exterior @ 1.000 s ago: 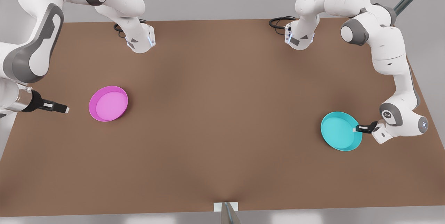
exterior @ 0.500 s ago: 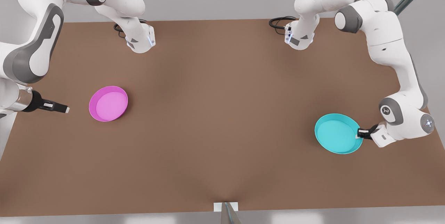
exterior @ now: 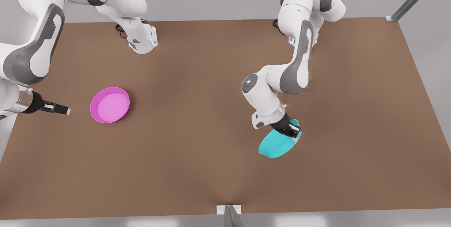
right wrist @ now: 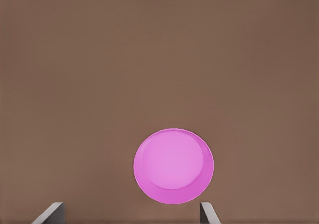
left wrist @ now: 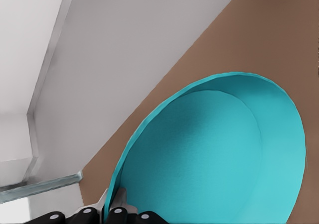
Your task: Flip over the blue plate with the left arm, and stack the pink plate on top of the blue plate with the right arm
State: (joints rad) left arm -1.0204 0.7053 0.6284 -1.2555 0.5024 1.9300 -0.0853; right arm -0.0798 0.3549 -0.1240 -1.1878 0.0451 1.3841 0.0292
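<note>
My left claw (exterior: 293, 132) is closed on the rim of the blue plate (exterior: 276, 145), one finger either side of the rim; the left wrist view shows the fingers (left wrist: 115, 204) pinching that edge. The plate hangs tilted steeply below the claw, its outer side toward the front camera, its lower edge close over the table (exterior: 211, 114); I cannot tell if it touches. This is a little to the front view's right of the table's middle.

My right claw (exterior: 65, 110) waits at the table's edge on the front view's left, fingers spread wide and holding nothing; its fingertips (right wrist: 50, 213) frame the pink plate (right wrist: 173, 166) in the right wrist view. The pink plate (exterior: 109, 105) lies flat, rim up, just beside that claw but apart from it, and well apart from the blue plate
</note>
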